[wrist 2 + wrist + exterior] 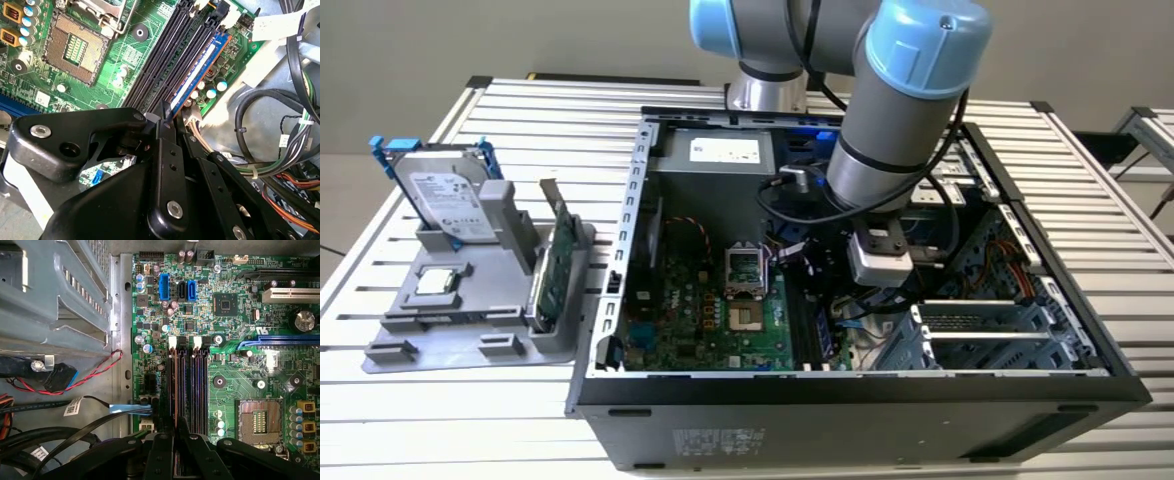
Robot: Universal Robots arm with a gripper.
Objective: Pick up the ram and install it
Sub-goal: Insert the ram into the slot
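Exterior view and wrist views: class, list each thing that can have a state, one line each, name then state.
computer case, side open, motherboard exposed
ram, standing in the outermost memory slot; full seating cannot be told
other memory slots, empty
processor socket, empty, contacts bare
claw, closed on the ram's middle
hard drive, upright in the grey stand outside the case
expansion card, on edge in that stand

A slatted metal bench (1067, 215) carries the open computer case (854, 405), into which the claw (843, 318) reaches, and, well apart from the claw, a grey parts holder (447, 330).
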